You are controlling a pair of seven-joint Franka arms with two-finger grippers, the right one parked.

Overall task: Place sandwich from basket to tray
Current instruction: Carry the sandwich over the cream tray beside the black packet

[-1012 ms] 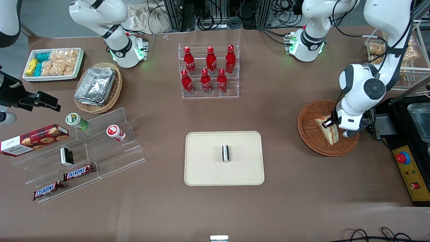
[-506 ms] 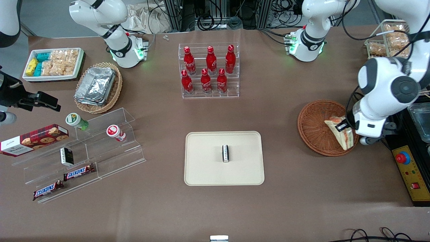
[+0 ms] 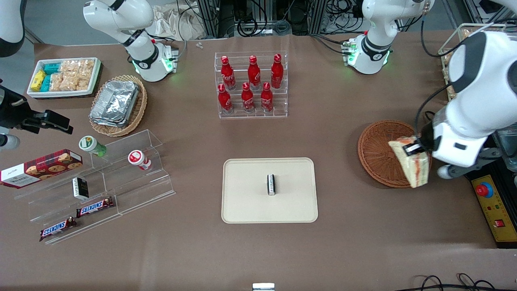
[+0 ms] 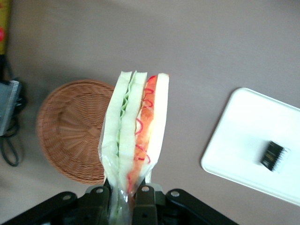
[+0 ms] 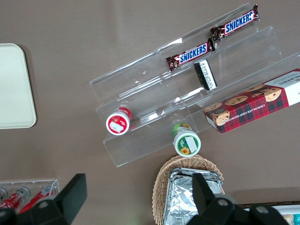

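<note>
Across the front view from the parked arm's end, the tabletop [image 3: 347,250] carries a white tray of snack packets [image 3: 64,76], a tan oval basket of foil containers [image 3: 118,105], a clear stepped rack [image 3: 101,182] with two Snickers bars [image 3: 76,218], and, near the middle, a clear stand of red bottles [image 3: 251,85]. Nearer the camera than that stand lies the beige tray [image 3: 242,202], with a small dark packet [image 3: 271,184] on its middle. Toward the working arm's end sits the round reddish-brown basket [image 3: 377,157], with nothing in it. The sandwich [image 3: 411,163] hangs in the air above the basket's rim on the side toward the working arm, clear of the wicker, well apart from the tray. The tool [image 3: 412,148] is clamped on the sandwich: in the wrist view its two black fingers [image 4: 143,199] pinch the narrow wrapped end, and the sandwich [image 4: 136,136] sticks straight out from the tool [image 4: 121,197], its red and green filling edge facing the camera, with the basket [image 4: 70,131] and tray [image 4: 239,140] below.
</note>
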